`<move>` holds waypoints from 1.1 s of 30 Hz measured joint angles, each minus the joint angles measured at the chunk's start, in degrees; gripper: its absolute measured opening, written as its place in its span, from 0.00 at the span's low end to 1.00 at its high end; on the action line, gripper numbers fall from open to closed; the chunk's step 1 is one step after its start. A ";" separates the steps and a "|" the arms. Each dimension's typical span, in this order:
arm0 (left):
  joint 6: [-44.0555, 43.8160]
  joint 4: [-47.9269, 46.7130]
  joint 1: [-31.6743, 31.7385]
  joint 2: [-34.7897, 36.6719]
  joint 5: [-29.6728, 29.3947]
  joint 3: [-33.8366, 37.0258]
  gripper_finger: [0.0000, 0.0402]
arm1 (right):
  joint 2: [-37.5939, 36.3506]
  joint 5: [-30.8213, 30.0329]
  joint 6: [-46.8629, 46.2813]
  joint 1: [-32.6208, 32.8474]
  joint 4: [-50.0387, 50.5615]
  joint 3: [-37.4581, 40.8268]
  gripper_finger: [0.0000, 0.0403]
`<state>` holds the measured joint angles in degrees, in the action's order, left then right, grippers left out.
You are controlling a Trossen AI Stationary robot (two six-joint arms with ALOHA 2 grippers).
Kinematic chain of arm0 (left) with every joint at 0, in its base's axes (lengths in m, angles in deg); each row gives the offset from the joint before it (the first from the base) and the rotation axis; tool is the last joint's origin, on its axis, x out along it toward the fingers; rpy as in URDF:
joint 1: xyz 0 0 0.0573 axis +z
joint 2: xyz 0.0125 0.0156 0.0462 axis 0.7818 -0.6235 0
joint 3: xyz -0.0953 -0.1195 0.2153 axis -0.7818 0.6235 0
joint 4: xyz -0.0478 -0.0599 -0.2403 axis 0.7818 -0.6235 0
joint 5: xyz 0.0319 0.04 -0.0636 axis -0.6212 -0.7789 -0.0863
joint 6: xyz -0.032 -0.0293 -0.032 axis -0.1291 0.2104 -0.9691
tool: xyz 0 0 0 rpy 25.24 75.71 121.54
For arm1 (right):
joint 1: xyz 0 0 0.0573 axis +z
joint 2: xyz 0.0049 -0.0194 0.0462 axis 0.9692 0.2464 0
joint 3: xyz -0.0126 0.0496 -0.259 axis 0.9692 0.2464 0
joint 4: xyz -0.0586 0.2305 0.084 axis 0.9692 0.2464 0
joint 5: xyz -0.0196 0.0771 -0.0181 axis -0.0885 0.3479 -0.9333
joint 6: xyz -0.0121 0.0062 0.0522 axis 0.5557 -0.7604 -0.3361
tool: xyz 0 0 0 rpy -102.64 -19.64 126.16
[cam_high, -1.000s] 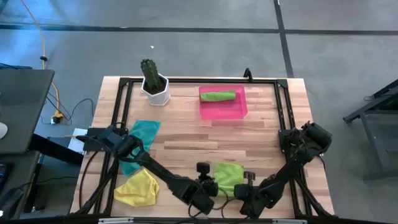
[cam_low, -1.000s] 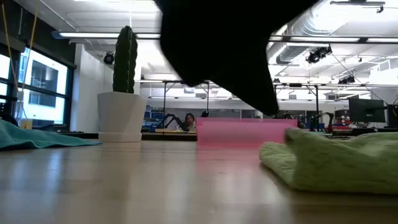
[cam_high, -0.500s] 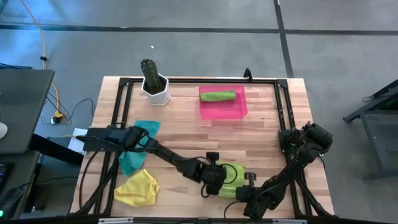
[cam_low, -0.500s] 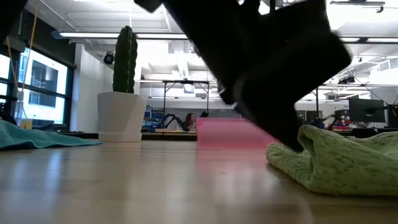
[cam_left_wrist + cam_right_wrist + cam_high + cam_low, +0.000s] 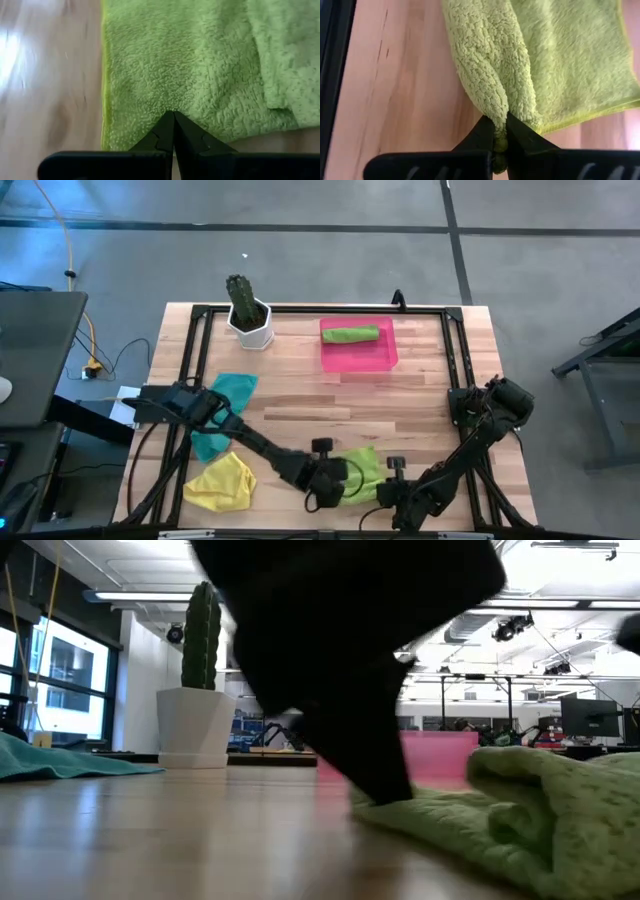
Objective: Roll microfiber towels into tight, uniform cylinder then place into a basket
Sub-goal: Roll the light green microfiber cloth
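A lime green towel (image 5: pixel 365 465) lies near the table's front edge, between my two grippers. My left gripper (image 5: pixel 173 116) is shut, with its tips down on the towel's flat left part. My right gripper (image 5: pixel 500 131) is shut on a bunched fold at the towel's right side. In the low view, the flat part reaches left under the dark left gripper (image 5: pixel 385 790), and the right part stands up in a hump (image 5: pixel 540 790). At the far side, a rolled green towel (image 5: pixel 350 334) lies in the pink basket (image 5: pixel 385 358). My left gripper presses its shut fingertips (image 5: pixel 167 125) down on the towel's flat left part (image 5: pixel 165 102), close to its near edge and left hem. It slants down from the table's left. That part lies spread on the wood. My right gripper pinches a thick bunched fold (image 5: pixel 495 112) between its two fingers, several layers thick. The fingers slant down from the near right. The fold runs on away from the fingertips as a ridge, and the towel beside it rests on the table.
A teal towel (image 5: pixel 235 385) and a yellow towel (image 5: pixel 222 483) lie at the left, partly under my left arm. A white pot with a cactus (image 5: pixel 250 325) stands at the far left. Bare wood lies between the green towel and the basket.
My left gripper went out over the green towel, then came back toward the table's left and sank onto it. The towel's left part now lies drawn out flat toward the left, and the right part has stayed bunched in my right gripper, which has rolled a little.
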<state>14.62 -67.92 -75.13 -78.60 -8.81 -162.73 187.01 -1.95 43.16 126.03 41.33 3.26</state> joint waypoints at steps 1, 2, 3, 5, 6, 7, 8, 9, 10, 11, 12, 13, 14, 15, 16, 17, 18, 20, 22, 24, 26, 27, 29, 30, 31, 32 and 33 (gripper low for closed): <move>-1.99 -0.98 -0.83 0.00 -0.75 0.00 0.00 | 0.00 0.00 2.15 -0.75 -0.92 0.00 0.00; -3.95 -2.15 -1.55 0.00 -1.81 0.00 0.00 | 0.00 0.01 4.54 -1.70 -2.03 0.00 0.00; -6.11 -3.44 -2.21 -0.02 -3.26 0.02 0.00 | 0.00 0.33 7.07 -2.72 -3.23 0.00 0.00; -10.25 -6.34 -3.30 -0.11 -6.23 0.02 0.00 | 0.00 2.02 12.57 -5.14 -5.38 -0.02 0.00; -12.06 -8.11 -3.74 -0.15 -7.57 0.04 0.00 | 0.00 3.19 15.06 -6.57 -6.31 -0.02 0.00; -13.73 -9.85 -4.09 -0.15 -8.64 0.08 0.00 | 0.00 4.82 17.18 -8.04 -7.04 -0.02 0.00; -15.20 -11.55 -4.36 -0.15 -9.37 0.09 0.00 | 0.00 6.65 18.94 -9.50 -7.60 -0.02 0.00; -16.48 -13.38 -4.49 -0.14 -9.89 0.12 0.00 | 0.00 8.47 20.40 -10.94 -7.88 -0.02 0.00; -17.53 -15.02 -4.58 -0.13 -10.14 0.13 0.00 | 0.00 10.25 21.65 -12.26 -7.93 -0.02 0.00; -18.49 -16.43 -4.61 -0.13 -10.34 0.13 0.00 | 0.00 11.88 22.87 -13.50 -7.93 -0.02 0.00; -19.48 -18.05 -4.61 -0.13 -10.45 0.13 0.00 | 0.00 13.33 24.03 -14.60 -7.93 -0.02 0.00; -20.57 -19.56 -4.61 -0.13 -10.66 0.14 0.00 | -0.02 14.84 24.99 -15.63 -7.97 -0.02 0.00; -21.61 -20.86 -4.61 -0.13 -10.91 0.15 0.00 | -0.03 16.47 25.70 -16.55 -8.07 -0.02 0.00; -22.48 -21.85 -4.58 -0.13 -11.16 0.18 0.00 | -0.04 17.89 26.38 -17.48 -8.24 -0.02 0.00; -23.24 -22.49 -4.58 -0.12 -11.31 0.22 0.00 | -0.04 19.27 26.89 -18.40 -8.57 -0.02 0.00; -23.83 -22.95 -4.58 0.04 -11.48 0.26 0.00 | -0.04 20.67 27.41 -19.20 -9.08 -0.02 0.00; -24.19 -23.33 -4.56 0.08 -11.54 0.32 0.00 | -0.04 22.00 27.81 -19.99 -9.69 -0.02 0.00; -24.42 -23.33 -4.61 0.25 -11.70 0.36 0.00 | -0.09 24.25 28.44 -21.45 -12.15 0.42 0.00; -24.98 -23.28 -4.98 0.33 -11.90 0.37 0.00 | -0.47 25.49 27.90 -22.60 -16.40 2.78 0.00; -25.64 -23.22 -5.44 0.33 -12.19 0.42 0.00 | -0.88 26.41 26.09 -23.14 -22.08 6.70 0.00; -25.80 -23.06 -5.85 0.33 -12.82 0.42 0.00 | -1.52 26.74 23.77 -23.31 -29.39 11.01 0.00; -25.95 -22.87 -5.95 0.31 -13.08 0.45 0.00 | -1.84 26.72 22.85 -23.29 -33.46 13.20 0.00; -26.84 -22.60 -5.94 0.33 -12.92 0.46 0.00 | -2.15 26.57 20.53 -23.24 -41.48 17.12 0.00; -27.32 -22.43 -5.90 0.33 -12.71 0.46 0.00 | -2.47 26.58 19.39 -23.22 -44.81 18.94 0.00; -27.92 -22.31 -5.83 0.33 -12.35 0.46 0.00 | -2.88 26.92 18.00 -23.25 -47.37 20.54 0.00; -28.86 -22.29 -5.77 0.33 -11.77 0.46 0.00 | -3.24 27.43 16.21 -23.25 -49.21 21.85 0.00; -29.96 -22.25 -5.73 0.33 -11.26 0.44 0.00 | -3.76 27.89 13.96 -23.29 -50.26 23.05 0.00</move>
<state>-15.34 -90.16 -80.86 -78.27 -20.07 -162.30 183.25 25.94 57.12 102.74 -8.93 26.30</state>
